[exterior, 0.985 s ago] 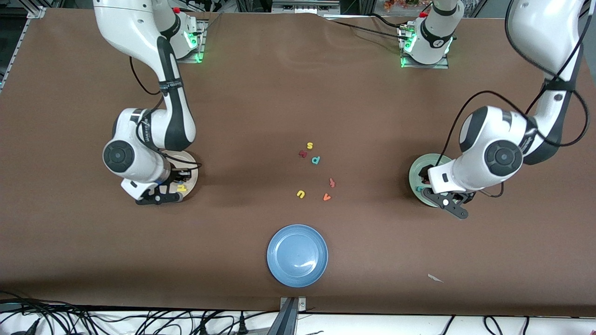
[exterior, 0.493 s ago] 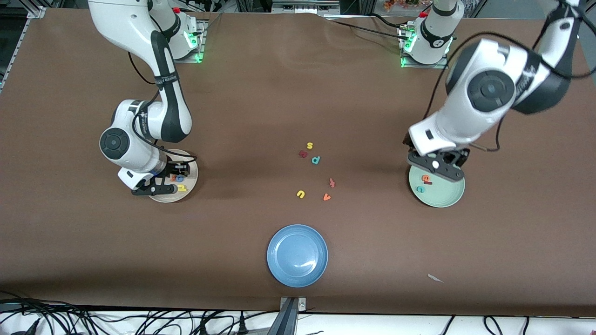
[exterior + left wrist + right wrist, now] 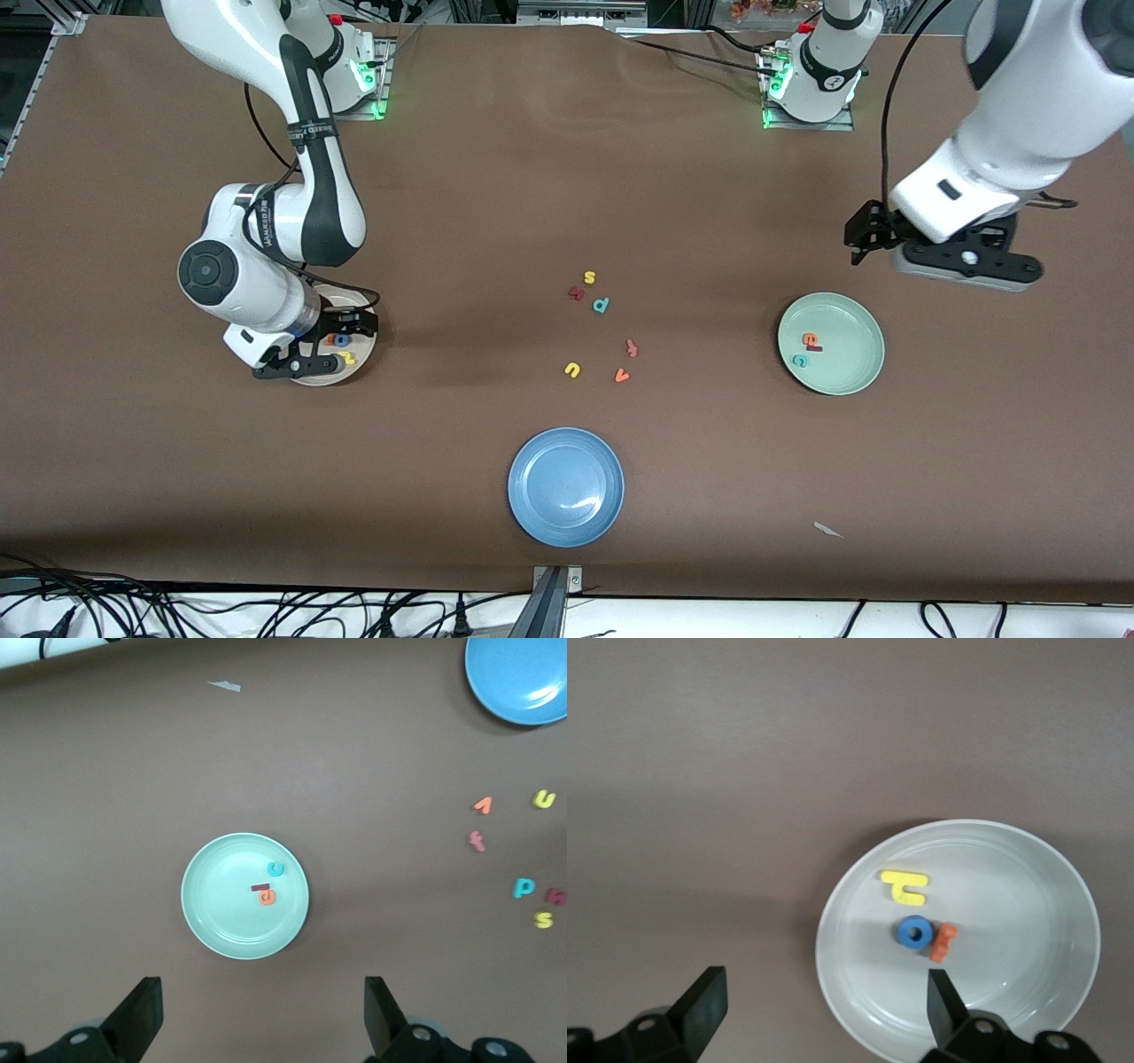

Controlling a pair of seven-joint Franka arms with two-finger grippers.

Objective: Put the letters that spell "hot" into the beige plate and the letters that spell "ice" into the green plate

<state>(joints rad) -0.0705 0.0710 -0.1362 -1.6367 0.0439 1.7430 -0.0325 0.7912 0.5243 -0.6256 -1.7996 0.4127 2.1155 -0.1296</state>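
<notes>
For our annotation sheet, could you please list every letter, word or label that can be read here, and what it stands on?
"h", "o", "t": in the beige plate.
"e", "c", "i": in the green plate.
"s", "p", "u", "v", "f": loose on the table.
Dark red letter beside the p: cannot be made out.
Print on the right arm: too small to read.

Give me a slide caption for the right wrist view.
Open right gripper above beige plate holding yellow h, blue o, orange t.

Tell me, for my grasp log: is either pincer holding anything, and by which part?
Nothing is held: the left pincer and the right pincer are both open and empty.
</notes>
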